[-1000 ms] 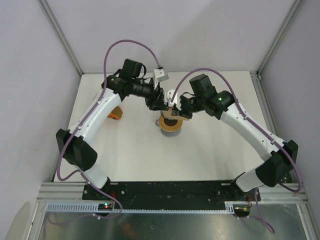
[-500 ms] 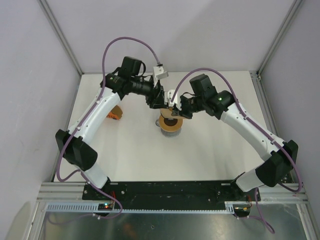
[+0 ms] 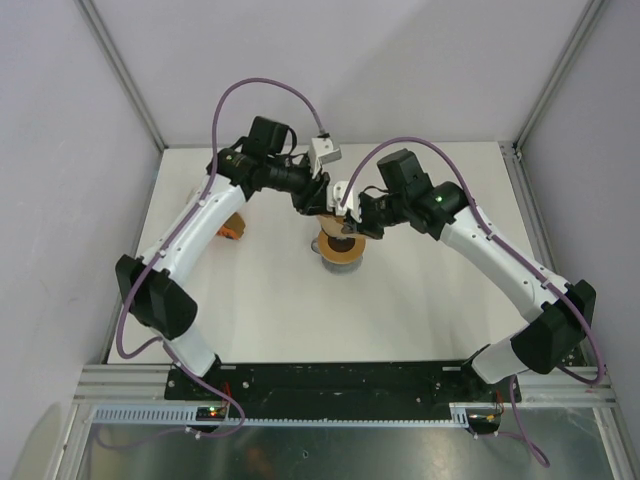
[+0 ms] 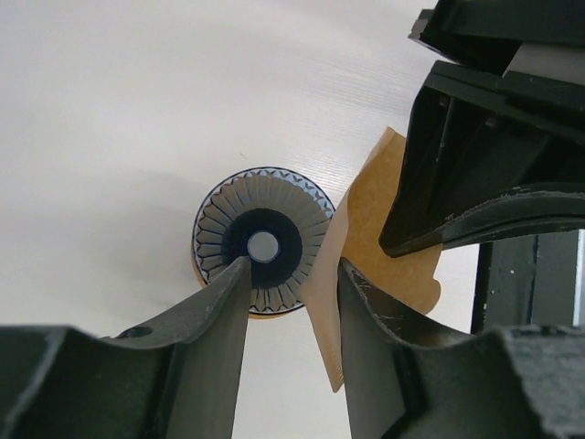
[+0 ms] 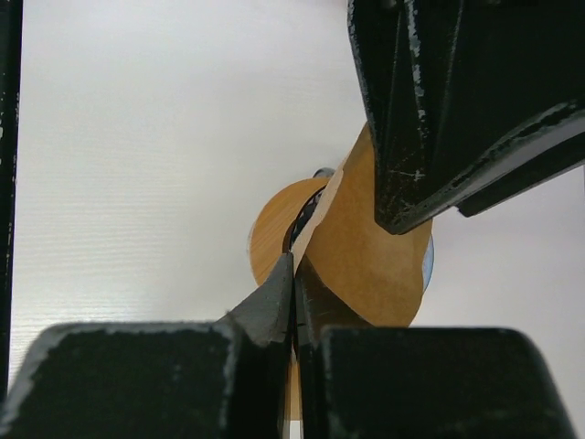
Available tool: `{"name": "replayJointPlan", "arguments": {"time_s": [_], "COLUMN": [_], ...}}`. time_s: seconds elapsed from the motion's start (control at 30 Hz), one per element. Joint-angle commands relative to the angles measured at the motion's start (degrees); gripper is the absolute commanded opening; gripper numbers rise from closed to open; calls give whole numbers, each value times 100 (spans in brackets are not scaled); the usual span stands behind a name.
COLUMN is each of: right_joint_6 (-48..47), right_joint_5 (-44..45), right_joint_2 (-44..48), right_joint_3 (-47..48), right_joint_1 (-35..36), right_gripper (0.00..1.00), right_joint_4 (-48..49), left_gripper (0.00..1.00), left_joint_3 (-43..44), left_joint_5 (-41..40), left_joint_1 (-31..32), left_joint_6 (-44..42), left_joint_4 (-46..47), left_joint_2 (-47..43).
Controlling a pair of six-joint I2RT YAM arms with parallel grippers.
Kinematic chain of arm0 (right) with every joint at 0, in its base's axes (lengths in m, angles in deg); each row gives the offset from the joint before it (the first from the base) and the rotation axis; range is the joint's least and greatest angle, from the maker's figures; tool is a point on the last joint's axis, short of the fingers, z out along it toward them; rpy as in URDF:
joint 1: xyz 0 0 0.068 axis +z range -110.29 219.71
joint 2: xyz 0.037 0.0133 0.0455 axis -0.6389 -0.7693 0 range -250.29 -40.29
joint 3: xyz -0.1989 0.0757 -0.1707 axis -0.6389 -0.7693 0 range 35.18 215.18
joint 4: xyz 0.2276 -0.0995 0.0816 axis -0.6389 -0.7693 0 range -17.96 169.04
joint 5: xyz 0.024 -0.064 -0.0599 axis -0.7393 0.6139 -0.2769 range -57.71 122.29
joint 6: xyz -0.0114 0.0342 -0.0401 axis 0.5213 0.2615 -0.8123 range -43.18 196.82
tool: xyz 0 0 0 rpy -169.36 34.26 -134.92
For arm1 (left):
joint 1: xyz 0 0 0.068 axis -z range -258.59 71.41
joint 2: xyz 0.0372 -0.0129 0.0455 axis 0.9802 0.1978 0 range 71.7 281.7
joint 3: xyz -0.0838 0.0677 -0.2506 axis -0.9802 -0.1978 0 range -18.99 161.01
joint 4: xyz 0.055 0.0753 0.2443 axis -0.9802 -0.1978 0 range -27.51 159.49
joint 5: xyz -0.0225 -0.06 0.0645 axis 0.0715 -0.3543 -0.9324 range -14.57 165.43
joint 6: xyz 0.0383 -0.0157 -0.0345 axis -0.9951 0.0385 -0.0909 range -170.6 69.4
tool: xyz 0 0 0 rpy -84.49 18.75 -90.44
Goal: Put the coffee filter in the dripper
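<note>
A: Where is the coffee filter (image 4: 358,233) to be found?
B: It is held up off the table (image 4: 110,110) by the right tool (image 5: 294,283), whose jaws are clamped flat together on one edge of the paper. It has not yet been seated in the dripper (image 4: 260,197).
A: How is it placed against the dripper?
B: In the left wrist view it is seen just beside the open mouth, on the right arm's side, its edge only meeting the rim — the mouth itself is left uncovered. The paper is carried folded and on edge, its long axis tilted across the rim rather than pointed down the cone.
A: What is reported of the left tool (image 4: 292,270)?
B: It is seen part open above the dripper, with a gap between its jaws. The filter's free edge is laid against one of its fingers (image 4: 366,347), but no pinch can be made out — nothing is judged to be gripped.
A: What is the coming move turned on?
B: A short sideways shift toward the mouth, with the tip brought down, is judged to be needed.
</note>
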Motion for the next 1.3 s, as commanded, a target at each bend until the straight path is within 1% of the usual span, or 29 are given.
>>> {"name": "replayJointPlan", "arguments": {"time_s": [0.0,0.07,0.1,0.13,0.17,0.23,0.37,0.57,0.67,0.97,1.17,1.27], "right_joint_6": [-141,-220,-266,-316,-354,-462,-687,-792,-808,-865,-857,-821], "right_joint_5": [7,104,187,260,371,577,809,736,726,766,701,699], "right_joint_2": [23,22,22,13,5,-53,-246,-460,-583,-713,-855,-943], "right_joint_3": [2,22,48,75,119,236,485,639,761,826,801,831], "right_joint_1": [-7,-10,1,15,40,109,245,275,283,277,272,256], "right_gripper": [0,0,0,0,0,0,0,0,0,0,0,0], "right_joint_4": [-21,3,8,11,-5,-108,-442,-605,-704,-769,-785,-809], "left_gripper": [44,31,18,9,5,1,0,0,0,4,12,14], "left_joint_3": [-170,-199,-179,-151,-107,-14,-1,-246,-383,-830,-955,-961], "left_joint_5": [288,243,180,131,62,-88,-450,-1146,-1365,-1298,-1375,-1326], "left_joint_1": [49,49,49,44,38,26,22,22,27,41,40,40], "left_joint_6": [-248,-253,-213,-167,-100,21,255,616,707,756,736,745], "left_joint_4": [-19,-25,-21,-24,-25,-20,60,486,714,957,1056,1070], "left_joint_2": [-120,-90,-54,-23,32,120,200,147,89,101,17,39]}}
